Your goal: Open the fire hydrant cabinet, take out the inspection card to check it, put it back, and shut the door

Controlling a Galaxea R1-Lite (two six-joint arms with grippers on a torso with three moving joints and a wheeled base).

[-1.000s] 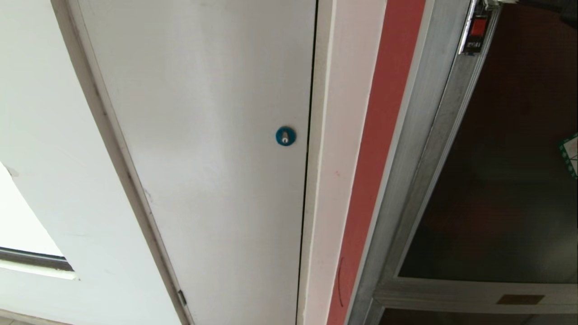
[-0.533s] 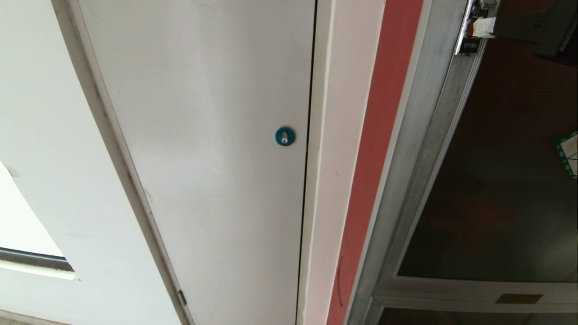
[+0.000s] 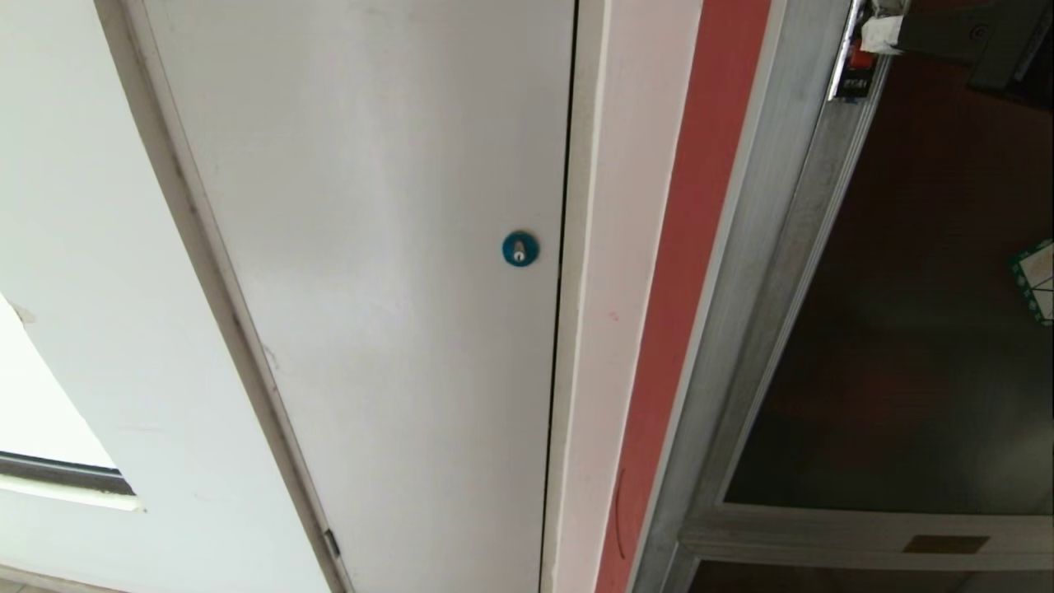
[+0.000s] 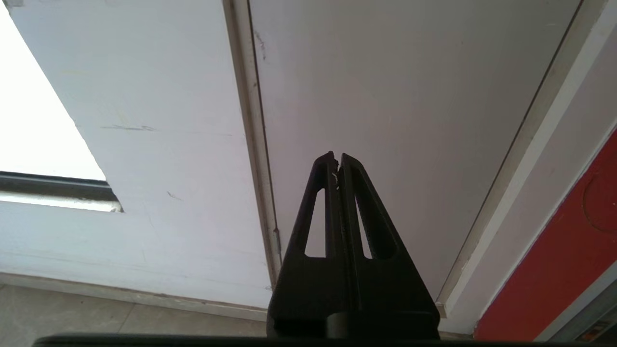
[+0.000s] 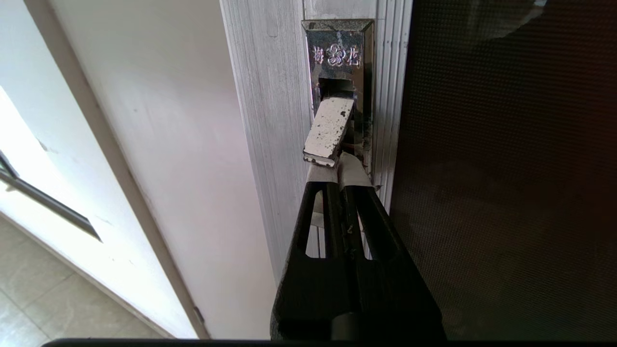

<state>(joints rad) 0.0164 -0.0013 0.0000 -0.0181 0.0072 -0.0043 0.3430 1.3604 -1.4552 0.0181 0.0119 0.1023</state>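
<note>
The fire hydrant cabinet's aluminium frame (image 3: 766,247) runs down the right of the head view. Its door (image 3: 922,288) is dark tinted glass with a green-and-white sticker (image 3: 1039,280) at the right edge. My right gripper (image 3: 881,33) is at the door's latch (image 3: 856,70), top right. In the right wrist view the right gripper (image 5: 337,166) is shut, with its white-taped tips tucked under the raised metal latch lever (image 5: 330,127). The left gripper (image 4: 337,156) is shut and empty, facing the white door. The inspection card is hidden.
A plain white door (image 3: 370,247) with a round blue lock (image 3: 520,248) fills the left and middle. A red wall strip (image 3: 683,288) separates it from the cabinet. A smaller dark panel with a brass label (image 3: 945,544) sits below the door. Floor tiles (image 5: 38,299) lie below.
My right gripper has come into the top right of the head view and reached the latch, covering part of its red insert. The door's latch edge has shifted slightly left.
</note>
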